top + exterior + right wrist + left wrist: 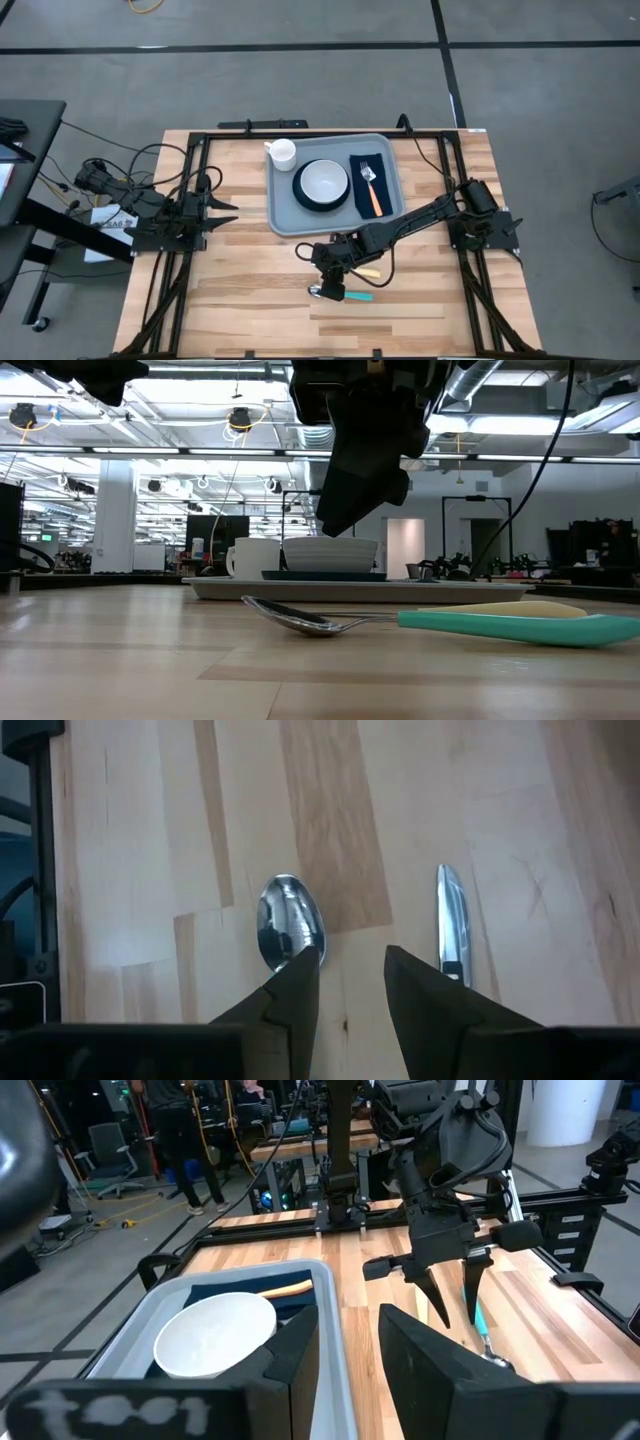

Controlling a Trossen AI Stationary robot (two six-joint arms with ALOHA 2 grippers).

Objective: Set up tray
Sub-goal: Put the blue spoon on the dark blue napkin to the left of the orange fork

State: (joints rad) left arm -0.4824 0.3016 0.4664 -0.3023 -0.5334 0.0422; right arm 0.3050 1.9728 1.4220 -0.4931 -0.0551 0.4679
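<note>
On the wooden surface (250,290), the grey-blue tray (283,205) lies toward the far edge, between the two arms. It carries a white cup (283,152), a white bowl (322,181) on a dark plate (301,198), and a navy napkin (358,185) with an orange-handled fork (372,190). The spoon (340,293) with the teal handle is not yet on the tray; it lies near the front, and a knife (450,935) with a cream handle lies just beside it.

The right claw (348,982) hangs directly above the spoon's bowl, its fingers apart by a narrow gap and holding nothing. The left claw (345,1345) waits at the left side of the surface, also a little apart and empty.

I think the risk is in the grasp. The spoon is flat and shiny, so the fingers may slip off it, or push it against the knife. With so small a gap, the claw may also land on the metal instead of around it.
</note>
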